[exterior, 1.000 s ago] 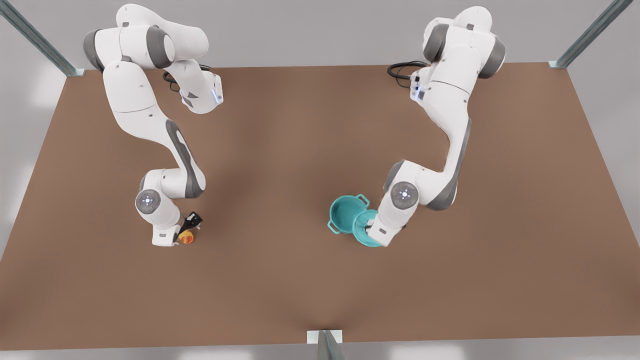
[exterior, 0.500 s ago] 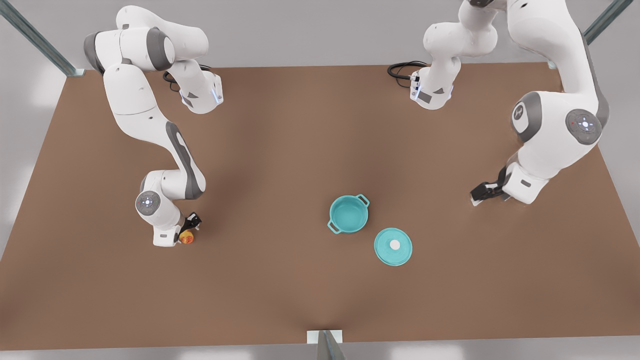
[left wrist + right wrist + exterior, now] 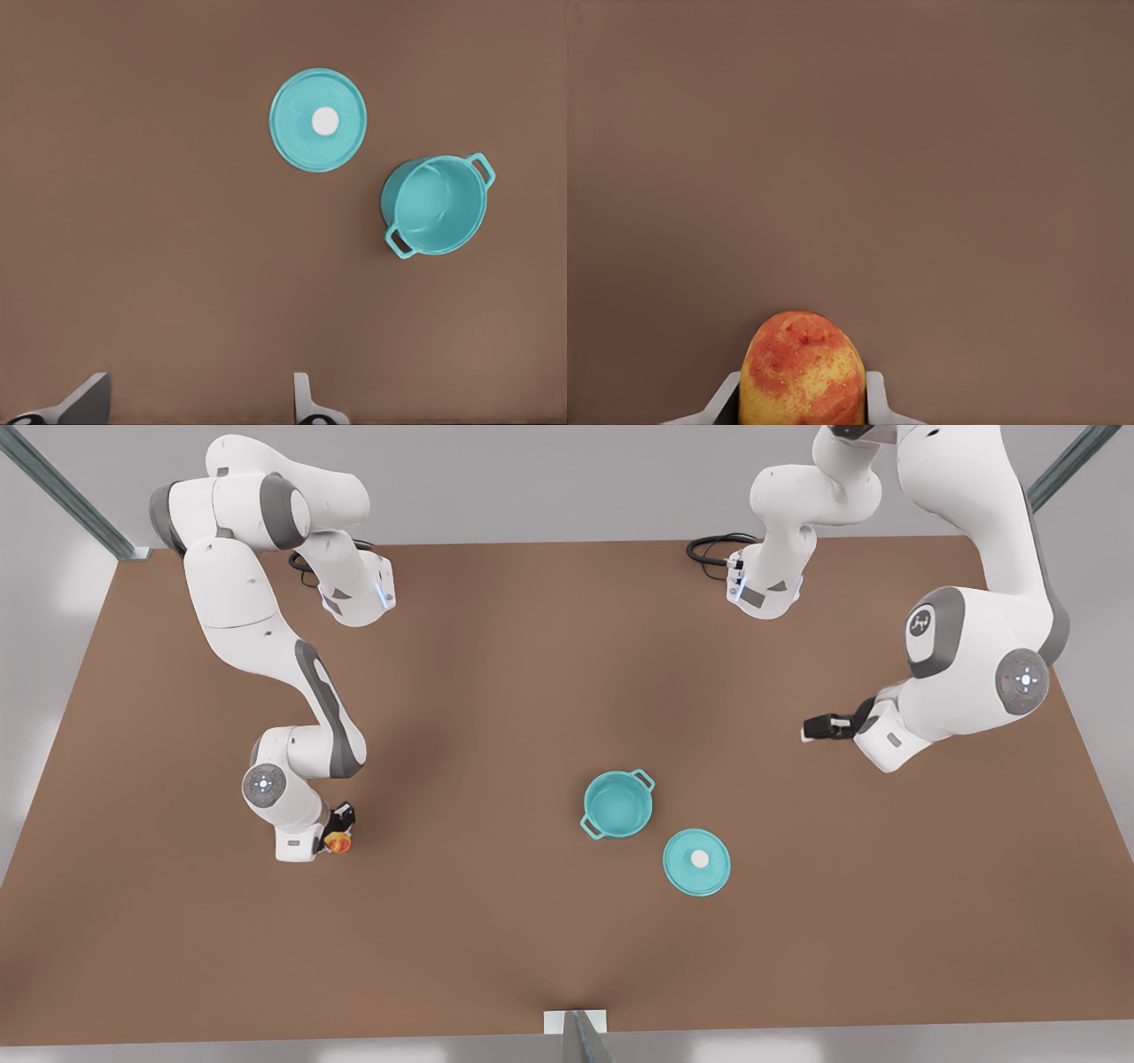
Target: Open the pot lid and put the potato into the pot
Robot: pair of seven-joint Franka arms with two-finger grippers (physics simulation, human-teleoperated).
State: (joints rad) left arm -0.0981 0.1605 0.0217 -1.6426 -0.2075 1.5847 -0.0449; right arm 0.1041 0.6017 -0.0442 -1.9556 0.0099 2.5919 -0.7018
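The teal pot (image 3: 617, 806) stands uncovered near the table's middle, its inside bare. Beside it, toward the front view's right and nearer the front edge, the pot lid (image 3: 684, 871) lies flat, white knob up. In the left wrist view, pot (image 3: 436, 205) and lid (image 3: 297, 124) sit far off. My left gripper (image 3: 815, 731) hangs open at the front view's right, well away from both; its spread fingertips (image 3: 306, 403) hold nothing. At the front view's left, my right gripper (image 3: 335, 834) is shut on the yellow-and-red potato (image 3: 337, 842), which sits between its fingers (image 3: 877, 398) as potato (image 3: 802, 367).
The brown table (image 3: 496, 691) spreads wide between potato and pot. Metal frame posts (image 3: 576, 1036) stand at the front edge and back corners. A black cable (image 3: 709, 549) lies by the arm base at the back right.
My left gripper let go of the lid, which now lies flat by the pot, then swung far toward the front view's right and back. My right gripper with the potato shifted slightly.
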